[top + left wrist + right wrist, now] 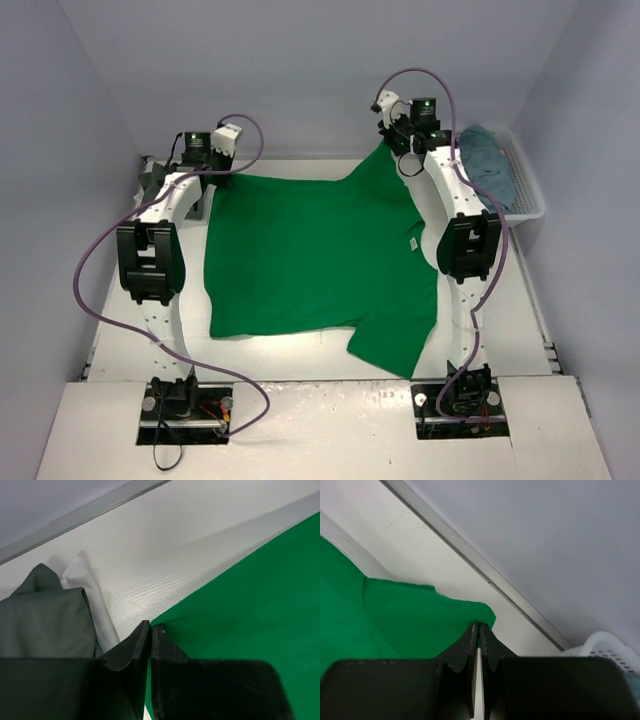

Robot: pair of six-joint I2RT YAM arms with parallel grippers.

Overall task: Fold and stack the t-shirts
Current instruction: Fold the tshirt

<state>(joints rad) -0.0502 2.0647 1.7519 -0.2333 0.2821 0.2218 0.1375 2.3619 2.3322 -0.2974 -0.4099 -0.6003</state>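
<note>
A bright green t-shirt (pixel 310 260) lies spread flat over the middle of the white table, one sleeve hanging toward the near right. My left gripper (pixel 214 176) is shut on its far left corner. In the left wrist view the fingertips (pixel 151 626) pinch the green cloth (pixel 250 605). My right gripper (pixel 398 155) is shut on the far right corner, which is raised a little. The right wrist view shows the green edge (pixel 395 615) caught at the gripper (pixel 479 626). A dark grey-green t-shirt (pixel 45 615) rests on a white t-shirt (pixel 82 575) beside the left gripper. A teal-blue t-shirt (pixel 485 160) lies in the basket.
A white plastic mesh basket (pixel 527 195) stands at the far right edge of the table, close to the right arm; its rim (pixel 610 650) shows in the right wrist view. Grey walls enclose the table at the back and on both sides.
</note>
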